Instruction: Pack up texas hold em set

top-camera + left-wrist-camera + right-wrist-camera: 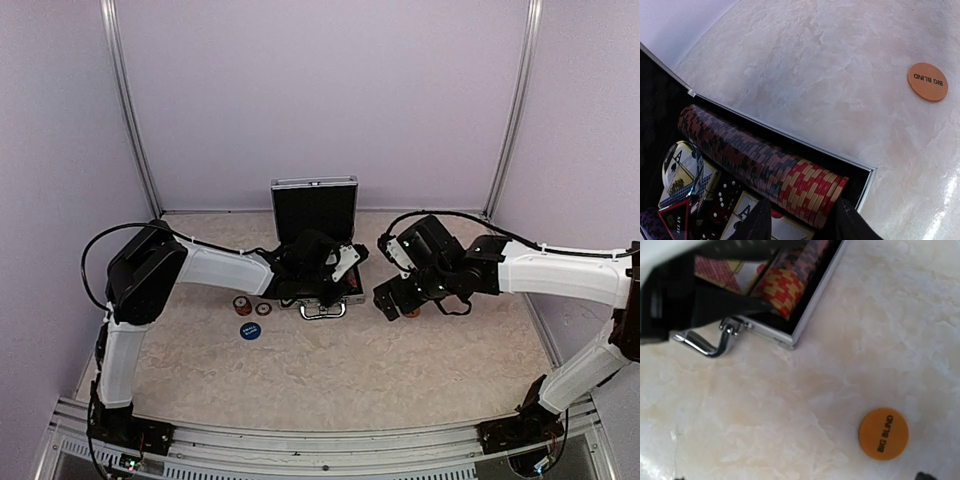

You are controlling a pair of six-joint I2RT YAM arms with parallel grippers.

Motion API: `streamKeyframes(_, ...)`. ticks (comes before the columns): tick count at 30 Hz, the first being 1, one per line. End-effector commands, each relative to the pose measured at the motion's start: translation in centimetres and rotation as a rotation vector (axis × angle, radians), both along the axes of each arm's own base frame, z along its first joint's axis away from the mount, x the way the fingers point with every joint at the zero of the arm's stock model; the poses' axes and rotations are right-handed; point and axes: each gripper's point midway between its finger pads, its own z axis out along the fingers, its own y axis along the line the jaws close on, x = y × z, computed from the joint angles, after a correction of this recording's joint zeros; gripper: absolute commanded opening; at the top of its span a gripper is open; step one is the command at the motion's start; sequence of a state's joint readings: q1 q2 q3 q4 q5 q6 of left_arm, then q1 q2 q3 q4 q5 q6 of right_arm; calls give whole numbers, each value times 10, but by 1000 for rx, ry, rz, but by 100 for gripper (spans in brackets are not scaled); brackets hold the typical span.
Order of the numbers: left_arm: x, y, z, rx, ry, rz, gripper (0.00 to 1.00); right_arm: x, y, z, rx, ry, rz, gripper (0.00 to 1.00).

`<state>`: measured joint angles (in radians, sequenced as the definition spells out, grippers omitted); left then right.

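The silver case (315, 208) stands open at the middle of the top view, its black-lined lid upright toward the back wall. The left arm (215, 268) reaches in from the left and hides most of the tray. The left gripper (802, 222) hangs over the tray's near right corner. Its two dark fingers (760, 222) stand apart on either side of the light red end of the chip row (740, 155), which lies along the tray's edge. I cannot tell whether they press on it. Cards (682, 172) and a red-edged triangle (675, 220) lie in the lower left of that view.

In the right wrist view the left gripper's dark body fills the upper left, above the metal handle (702, 342). The right gripper (393, 300) hovers just right of the case with its jaws spread wide and nothing between them. Below it an orange button (883, 434) marked BIG BLIND lies flat on the bench (330, 380), apart from the case.

Left of the case lie a short stack of chips and a single loose chip (252, 306), and near them, lower in the frame, a blue button (250, 331).

The bench is cream with a marbled pattern. Pale lilac walls (320, 90) close it in, with metal posts (130, 110) at the back corners and a rail (320, 440) along the bottom edge.
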<state>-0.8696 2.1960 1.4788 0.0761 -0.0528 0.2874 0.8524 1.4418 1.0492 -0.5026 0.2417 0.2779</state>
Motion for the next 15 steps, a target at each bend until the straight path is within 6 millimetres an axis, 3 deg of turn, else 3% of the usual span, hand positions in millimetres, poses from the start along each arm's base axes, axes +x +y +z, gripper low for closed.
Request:
streamKeyframes(1,11,16,27,-95,-7,84,49,1,0,-8,1,8,2,100)
streamKeyframes(8,1,44,82,-253,-1,181,69,2,3,-12,5,11,12,100)
streamKeyframes(10,-1,59,108,-304,-17,236,76,2,5,-14,6,14,20,100)
streamKeyframes(15,-5,109,132,-327,19,464,91,2,11,-15,24,17,41,100)
